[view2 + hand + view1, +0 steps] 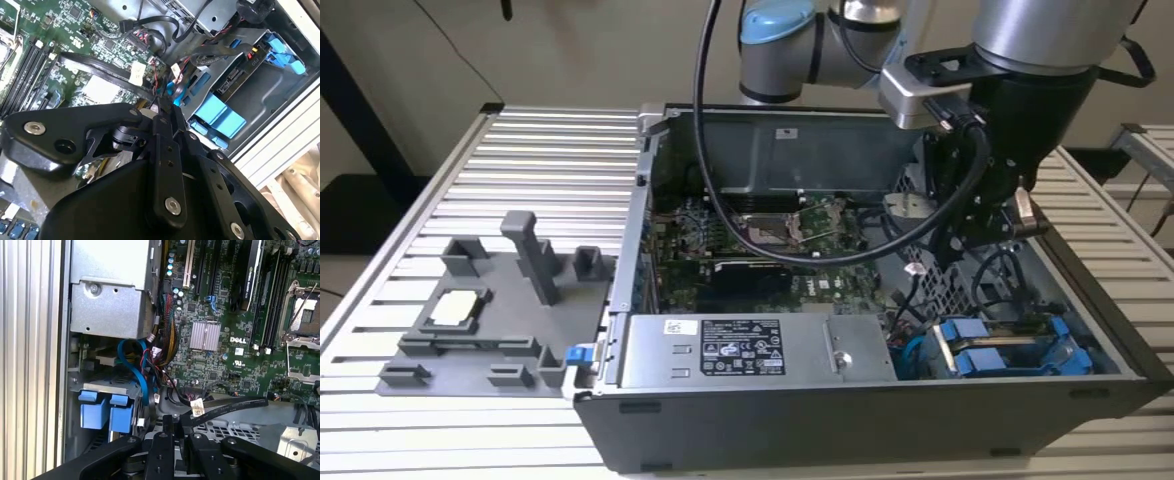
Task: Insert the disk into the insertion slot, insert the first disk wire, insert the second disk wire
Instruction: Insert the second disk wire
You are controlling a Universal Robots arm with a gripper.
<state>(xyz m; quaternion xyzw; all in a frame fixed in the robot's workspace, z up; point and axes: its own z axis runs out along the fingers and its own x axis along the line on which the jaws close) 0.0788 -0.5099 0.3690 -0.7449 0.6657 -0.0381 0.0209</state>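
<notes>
The disk [1003, 352], in its bright blue carrier, sits in the insertion slot [938, 288], a grey bay with a perforated wall at the open computer case's corner on the exterior view's right. In the second wrist view the disk's connector end [234, 80] faces out of the bay [272, 97]; the carrier's blue tabs [107, 412] show in the first wrist view. My gripper [978, 228] hangs inside the case just behind the bay. Its fingers [175, 421] [157, 102] are close together on the end of a flat black wire [225, 406] [100, 69] with a white tag.
The green motherboard [774, 240] fills the case's middle, and the grey power supply [734, 345] lies along the near wall. Loose cables, one blue [141, 371], crowd the gap beside the bay. A grey fixture [494, 300] rests on the slatted table [560, 150].
</notes>
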